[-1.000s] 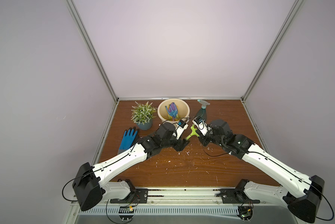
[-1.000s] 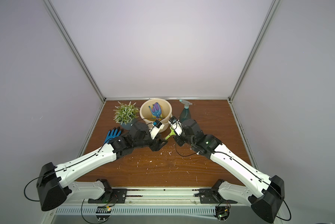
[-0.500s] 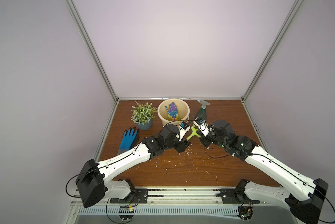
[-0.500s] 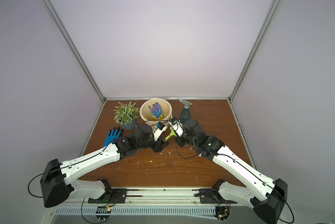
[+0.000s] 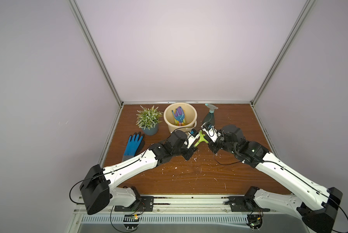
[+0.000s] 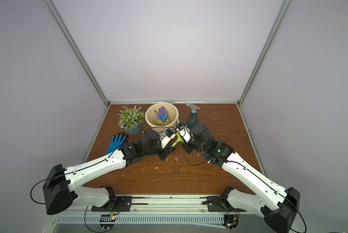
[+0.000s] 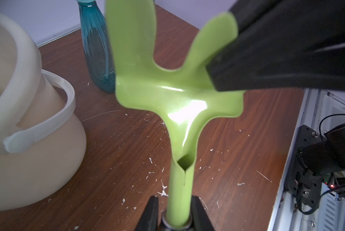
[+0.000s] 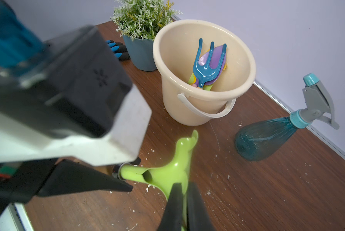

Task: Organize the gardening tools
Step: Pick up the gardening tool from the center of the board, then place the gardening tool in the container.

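Left gripper [image 7: 175,202] grips lime-green rake [image 7: 177,96] handle — right gripper [image 8: 184,188] pinches a prong

Left arm [image 5: 132,167] and right arm [image 5: 280,173] meet at a lime-green rake [image 5: 199,140] near the cream bucket [image 5: 165,119].

Blue glove [image 5: 133,146] beside potted plant [image 5: 149,119]

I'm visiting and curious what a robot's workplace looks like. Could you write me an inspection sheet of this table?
Surface: wooden table, strewn with white flecks.
Job's things: lime-green rake held off the table; blue rake and purple trowel in the bucket; spray bottle upright beside it.
Clutter: glove and potted plant.
Grippers: left gripper shut on the lime-green rake's handle, right gripper shut on one prong.
Cables: black cable loops from the right arm.
Surroundings: plain walls; nothing else seen.
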Tool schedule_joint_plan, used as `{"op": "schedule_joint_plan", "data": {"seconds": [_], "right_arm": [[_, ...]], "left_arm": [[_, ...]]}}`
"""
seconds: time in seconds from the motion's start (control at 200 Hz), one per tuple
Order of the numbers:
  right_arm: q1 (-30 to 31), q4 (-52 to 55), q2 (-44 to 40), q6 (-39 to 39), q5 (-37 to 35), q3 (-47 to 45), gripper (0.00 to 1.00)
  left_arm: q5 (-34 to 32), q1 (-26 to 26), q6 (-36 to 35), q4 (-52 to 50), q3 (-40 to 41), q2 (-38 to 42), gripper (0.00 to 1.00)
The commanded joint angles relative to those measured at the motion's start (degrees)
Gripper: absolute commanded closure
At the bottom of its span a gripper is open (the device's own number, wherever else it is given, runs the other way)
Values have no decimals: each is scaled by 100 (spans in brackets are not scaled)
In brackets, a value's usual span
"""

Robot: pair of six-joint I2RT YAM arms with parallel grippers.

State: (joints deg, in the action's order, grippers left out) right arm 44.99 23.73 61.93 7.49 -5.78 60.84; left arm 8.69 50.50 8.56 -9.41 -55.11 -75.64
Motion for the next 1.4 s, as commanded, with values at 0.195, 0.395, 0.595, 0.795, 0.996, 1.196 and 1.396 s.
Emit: {"op": "schedule_joint_plan", "data": {"seconds": [0.195, 0.395, 0.595, 0.795, 0.996, 1.196, 1.396], "right_arm": [[-126, -556, -193, -701, -697, -23, 53], [-692, -870, -574, -1159, -158, -235, 39], [-1081, -1000, -880, -1526, -204, -561, 33], [-1217, -1230, -1059, -1901, 47, -1061, 33], [-1221, -1543, -1198, -2225, 253, -1472, 33], [-1226, -1843, -1295, -2492, 496, -1823, 34], [-1228, -1957, -1521, -2648, 595, -2113, 34]], "left_arm": [[-450, -27, 272, 270, 52, 79, 100], [-1212, -40, 475, 308, -76, 94, 100], [-1629, -226, 600, 593, -363, 72, 100], [-1867, -553, 663, 609, -972, -154, 100], [-2317, -821, 614, 625, -1860, -609, 100], [-2566, -1196, 633, 871, -2529, -1292, 100], [-2737, -1404, 480, 1488, -2892, -1959, 100]]}}
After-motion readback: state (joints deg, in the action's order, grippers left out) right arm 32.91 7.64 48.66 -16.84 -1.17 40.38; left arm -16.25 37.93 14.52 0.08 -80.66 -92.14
